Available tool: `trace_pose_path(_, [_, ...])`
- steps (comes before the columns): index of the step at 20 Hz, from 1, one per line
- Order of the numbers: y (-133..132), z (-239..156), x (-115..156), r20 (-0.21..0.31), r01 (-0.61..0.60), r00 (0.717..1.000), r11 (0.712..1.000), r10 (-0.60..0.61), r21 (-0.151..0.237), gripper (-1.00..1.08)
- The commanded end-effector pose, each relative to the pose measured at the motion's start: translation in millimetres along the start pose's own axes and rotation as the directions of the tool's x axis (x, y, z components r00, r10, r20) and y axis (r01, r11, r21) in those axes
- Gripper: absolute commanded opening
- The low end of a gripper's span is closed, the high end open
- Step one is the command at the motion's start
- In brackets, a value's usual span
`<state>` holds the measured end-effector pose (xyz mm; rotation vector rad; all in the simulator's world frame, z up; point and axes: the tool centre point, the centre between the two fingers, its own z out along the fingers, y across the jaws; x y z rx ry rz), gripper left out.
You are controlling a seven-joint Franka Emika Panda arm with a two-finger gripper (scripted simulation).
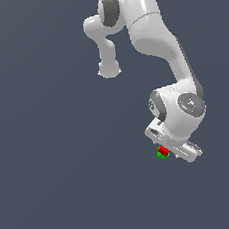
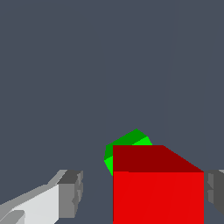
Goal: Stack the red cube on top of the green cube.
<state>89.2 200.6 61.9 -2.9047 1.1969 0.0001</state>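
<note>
You have the red cube (image 2: 158, 197) between the end effector's (image 2: 142, 192) spread fingers, one pad clearly clear, directly above the green cube (image 2: 129, 142); being rigid, light and tiny, take its flat opposite sides
</note>
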Motion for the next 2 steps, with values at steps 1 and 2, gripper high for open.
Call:
trace_pose_path(1, [-0.1,0.0,0.0,0.0,0.0,1.0,1.0,0.0,0.0,1.0])
trace_pose_path(2, [-0.1,0.0,0.0,0.0,0.0,1.0,1.0,0.0,0.0,1.0])
